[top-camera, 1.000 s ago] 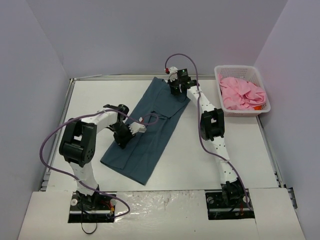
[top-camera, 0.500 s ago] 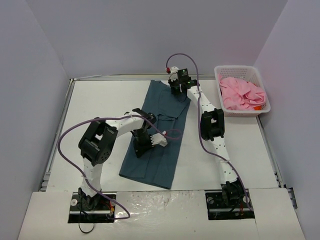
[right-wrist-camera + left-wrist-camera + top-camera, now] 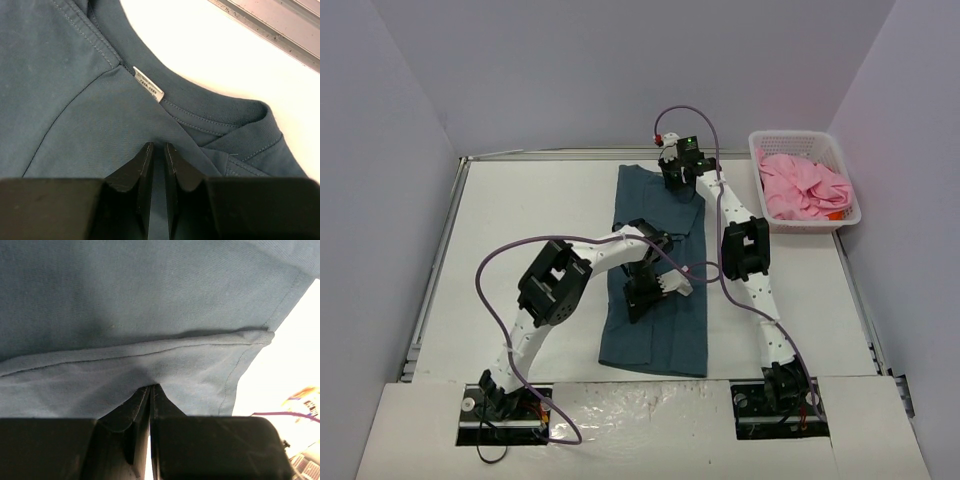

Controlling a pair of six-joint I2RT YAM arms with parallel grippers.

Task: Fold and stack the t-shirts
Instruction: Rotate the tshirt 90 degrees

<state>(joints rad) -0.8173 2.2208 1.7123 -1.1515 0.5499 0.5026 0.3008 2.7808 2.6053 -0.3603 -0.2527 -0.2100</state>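
Observation:
The dark teal-blue t-shirt (image 3: 656, 335) lies folded in a long strip, running from the far middle of the table toward the near edge. My left gripper (image 3: 640, 298) sits low on the strip's middle, shut on a pinch of the shirt's hemmed fold (image 3: 150, 355). My right gripper (image 3: 677, 182) rests at the shirt's far end just below the collar (image 3: 215, 117) and its white label (image 3: 148, 90). Its jaws stand a narrow gap apart, open, tips on the flat cloth (image 3: 75, 100). The pink t-shirt (image 3: 805, 186) lies crumpled in the basket.
The white lattice basket (image 3: 798, 137) stands at the far right by the wall. A metal rail (image 3: 270, 20) borders the table's far edge close to the collar. Purple cables loop off both arms, one (image 3: 695, 268) over the shirt's right edge.
My left gripper has dragged the shirt's near end to the right, swinging the strip from a slant to nearly straight. The right gripper stayed at the collar and its jaws parted slightly.

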